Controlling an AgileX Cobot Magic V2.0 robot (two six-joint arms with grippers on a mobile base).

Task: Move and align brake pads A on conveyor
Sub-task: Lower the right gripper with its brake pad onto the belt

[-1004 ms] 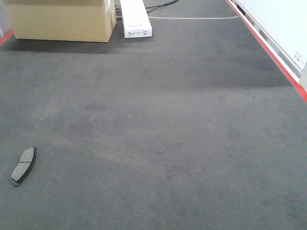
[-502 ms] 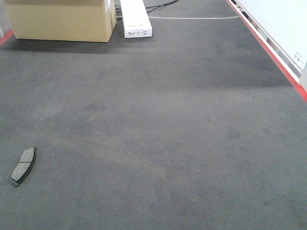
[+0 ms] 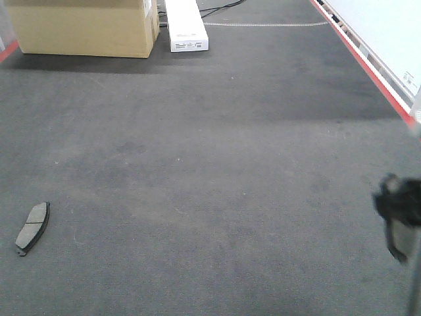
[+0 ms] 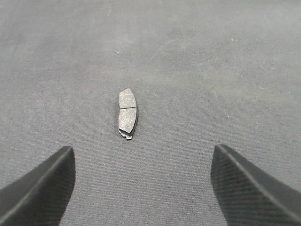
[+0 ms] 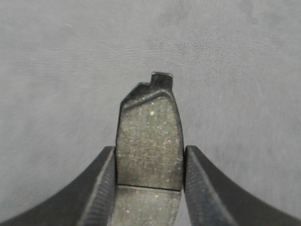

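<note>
brake pad 1: dark-grey, curved, cross groove, flat on conveyor, left side | brake pad 2: speckled grey face, notched tab, pinched in right gripper over conveyor's right side | conveyor: matte dark-grey, red-striped edges

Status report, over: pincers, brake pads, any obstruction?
Left pincer open, aimed at loose brake pad on conveyor. Right pincer shut on second brake pad. Cardboard box far off, path unobstructed.
</note>
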